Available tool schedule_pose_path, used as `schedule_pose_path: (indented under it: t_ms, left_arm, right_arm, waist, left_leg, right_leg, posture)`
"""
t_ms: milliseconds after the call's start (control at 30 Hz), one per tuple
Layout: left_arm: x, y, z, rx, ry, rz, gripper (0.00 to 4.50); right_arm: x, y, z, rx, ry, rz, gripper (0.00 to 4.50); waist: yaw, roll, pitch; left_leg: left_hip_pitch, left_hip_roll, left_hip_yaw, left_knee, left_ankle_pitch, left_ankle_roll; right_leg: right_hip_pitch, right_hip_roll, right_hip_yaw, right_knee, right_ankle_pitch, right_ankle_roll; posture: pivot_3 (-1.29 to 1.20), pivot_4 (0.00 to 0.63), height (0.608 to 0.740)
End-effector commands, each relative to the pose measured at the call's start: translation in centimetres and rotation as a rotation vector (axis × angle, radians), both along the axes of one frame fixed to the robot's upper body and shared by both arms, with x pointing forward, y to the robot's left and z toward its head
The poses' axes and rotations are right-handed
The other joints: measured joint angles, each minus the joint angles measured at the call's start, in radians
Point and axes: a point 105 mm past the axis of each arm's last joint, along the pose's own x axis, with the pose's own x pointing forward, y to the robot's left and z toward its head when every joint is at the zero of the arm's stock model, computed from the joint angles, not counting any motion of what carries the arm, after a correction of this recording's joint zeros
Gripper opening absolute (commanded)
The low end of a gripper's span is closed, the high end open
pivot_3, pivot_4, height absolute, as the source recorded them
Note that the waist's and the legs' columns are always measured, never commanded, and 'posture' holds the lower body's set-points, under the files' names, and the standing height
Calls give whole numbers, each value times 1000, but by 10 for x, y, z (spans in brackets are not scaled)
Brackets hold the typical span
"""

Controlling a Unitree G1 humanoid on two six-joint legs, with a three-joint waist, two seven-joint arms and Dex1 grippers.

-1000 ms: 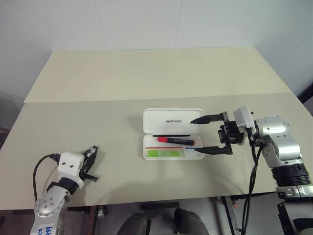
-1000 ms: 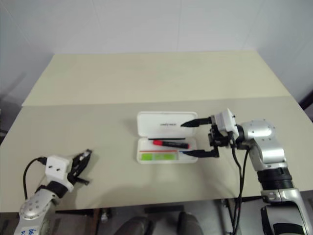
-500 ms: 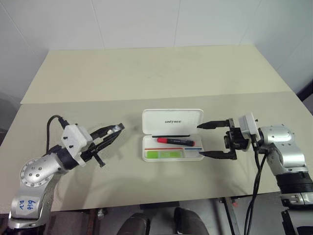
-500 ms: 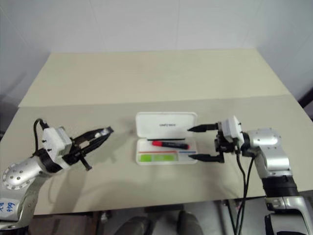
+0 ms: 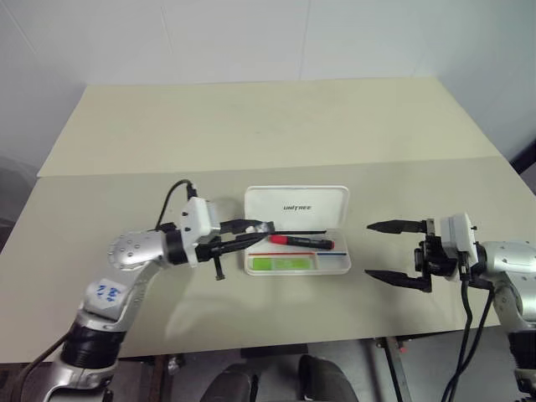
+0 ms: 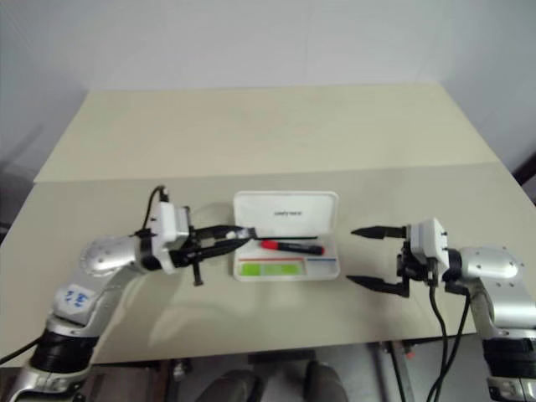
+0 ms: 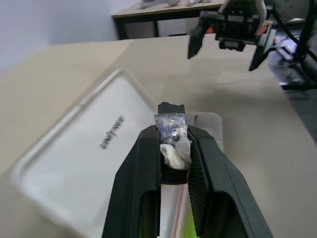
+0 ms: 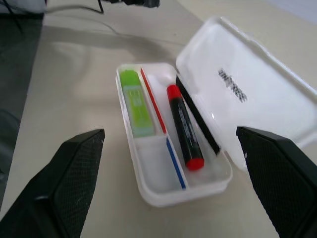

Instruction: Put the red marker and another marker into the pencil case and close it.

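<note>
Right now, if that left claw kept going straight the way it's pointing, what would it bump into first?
Probably the pencil case: the left claw points sideways at its open tray, fingertips already at its edge. Its height above the case is hard to judge.

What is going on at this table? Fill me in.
A two-armed robot is packing a white pencil case, which lies open on the table. The red marker and the lime-green highlighter already lie in its tray, but the left gripper still holds a small item. The left gripper, nearly shut, reaches over the case's left end. The right gripper hangs wide open and empty to the case's right, apart from it.
</note>
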Motion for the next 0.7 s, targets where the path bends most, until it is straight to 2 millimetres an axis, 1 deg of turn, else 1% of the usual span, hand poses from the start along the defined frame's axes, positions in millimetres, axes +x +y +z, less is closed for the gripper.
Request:
schedule_pose_path:
  t_ms: [33,167,333,467,600,700]
  left_arm:
    - [-1,-14,-1,13,-45,-57,397]
    - [4,-35,-5,-9,-33,-113,397]
    - [9,-57,-12,-2,-26,-181,397]
    - [14,-68,-17,-3,-18,-194,397]
    - [20,-79,-27,8,6,-190,397]
    - [23,-85,-29,5,13,-187,397]
  right_arm:
    - [-8,-9,17,-14,-53,-39,4500]
    - [-19,-13,17,-25,-38,-78,4500]
    - [-29,-11,20,-29,-27,-97,4500]
    - [-33,-9,23,-30,-26,-104,4500]
    - [-34,-4,25,-21,-34,-112,4500]
    - [-33,-1,24,-14,-37,-112,4500]
  waist:
    - [-2,0,0]
    - [5,0,0]
    - [14,-1,0]
    - [17,-1,0]
    - [18,-1,0]
    - [18,-2,0]
  left_leg:
    - [0,0,1,0,0,0]
    - [0,0,1,1,0,0]
    - [1,0,1,2,0,0]
    - [1,0,2,3,0,0]
    - [1,0,1,3,0,0]
    - [1,0,1,3,0,0]
  right_leg:
    - [0,0,0,0,0,0]
    - [0,0,0,-1,0,1]
    - [2,0,1,-1,1,2]
    - [3,0,1,-2,1,3]
    - [3,0,1,-2,1,3]
    - [3,0,1,-2,2,3]
  posture:
    - [0,150,740]
    - [0,150,740]
    - [0,150,740]
    - [0,150,740]
    - [0,150,740]
    - [0,150,740]
